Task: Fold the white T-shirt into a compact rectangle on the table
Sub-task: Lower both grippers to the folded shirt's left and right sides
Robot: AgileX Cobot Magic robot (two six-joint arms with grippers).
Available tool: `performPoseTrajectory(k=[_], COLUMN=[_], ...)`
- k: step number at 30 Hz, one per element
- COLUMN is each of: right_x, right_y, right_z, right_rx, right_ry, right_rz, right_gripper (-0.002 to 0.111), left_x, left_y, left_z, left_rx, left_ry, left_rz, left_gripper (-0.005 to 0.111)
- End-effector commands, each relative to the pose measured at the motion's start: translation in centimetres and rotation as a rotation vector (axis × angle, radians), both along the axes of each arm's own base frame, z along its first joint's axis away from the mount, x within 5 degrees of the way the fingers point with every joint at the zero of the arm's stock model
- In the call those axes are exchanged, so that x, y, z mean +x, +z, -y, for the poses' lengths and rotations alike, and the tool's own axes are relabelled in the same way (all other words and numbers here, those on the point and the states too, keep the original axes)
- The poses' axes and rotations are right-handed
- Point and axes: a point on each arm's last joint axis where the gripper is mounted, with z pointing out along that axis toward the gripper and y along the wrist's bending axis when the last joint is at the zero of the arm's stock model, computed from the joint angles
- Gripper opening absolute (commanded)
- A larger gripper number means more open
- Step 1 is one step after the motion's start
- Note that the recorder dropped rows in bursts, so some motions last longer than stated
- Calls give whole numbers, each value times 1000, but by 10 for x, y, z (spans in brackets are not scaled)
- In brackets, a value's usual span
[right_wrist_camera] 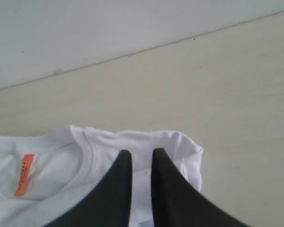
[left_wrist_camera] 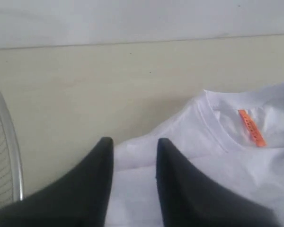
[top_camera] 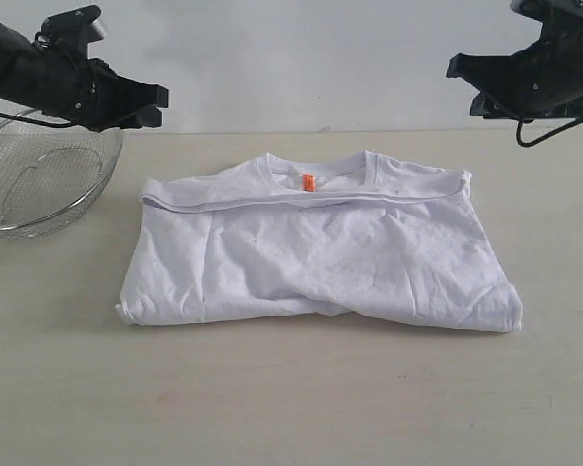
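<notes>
Bare surface spreads in front. At its middle lies the white T-shirt, folded into a wide band with the collar and orange tag at the far edge. It looks like soft, light, limp cotton in stacked layers, likely to sag and slip apart unless every layer is pinched, best at the thicker end corners. Left jaws hang parted and empty, raised near the far left corner; right jaws, narrowly parted, hold nothing either. Room lies open all round, save the wire basket near the left end.
</notes>
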Motion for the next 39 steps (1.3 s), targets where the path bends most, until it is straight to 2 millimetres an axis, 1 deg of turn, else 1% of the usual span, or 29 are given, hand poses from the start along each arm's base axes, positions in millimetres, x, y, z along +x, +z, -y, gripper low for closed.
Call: performPoseTrajectory(k=[1,4,6,8,10,12,15,19,23,25,28,31,33,35,39], right_x=[-9,-20,-30,-40,-51,-67,-87,-103,-115,-117,-119,-119,-118,-117,-117], right_y=[5,-1,1,5,7,5,-5,-13,-23,-26,-27,-27,-27,-27,-29], right_z=[-6,-14,-17,-18,-17,-19,-26,-36,-53,-62,-74,-83,-87,-89,-85], right_rx=[-4,51,71,64,46,59,94,183,203,185,164,148,133,130,92], right_ry=[104,182,230,236,233,242,262,300,373,401,447,468,467,468,437], right_rz=[-74,-193,-259,-265,-276,-320,-367,-370,-389,-395,-394,-380,-363,-359,-379], right_gripper=[0,0,0,0,0,0,0,0,0,0,0,0,0,0,0], left_x=[-16,-35,-49,-61,-72,-85,-107,-137,-156,-160,-157,-152,-148,-145,-143], left_y=[28,40,48,49,46,41,29,5,-20,-26,-28,-29,-31,-35,-53], left_z=[6,12,13,14,13,12,12,24,38,43,47,46,44,44,44], left_rx=[-14,-32,-37,-28,-31,-35,-57,-104,-62,-48,-27,-20,-4,-6,2], left_ry=[-124,-239,-284,-313,-313,-313,-305,-323,-334,-321,-291,-259,-234,-219,-213], left_rz=[-31,-134,-222,-279,-332,-379,-448,-558,-606,-603,-553,-515,-482,-484,-533], left_gripper=[4,4,4,4,4,4,4,4,4,4,4,4,4,4,4])
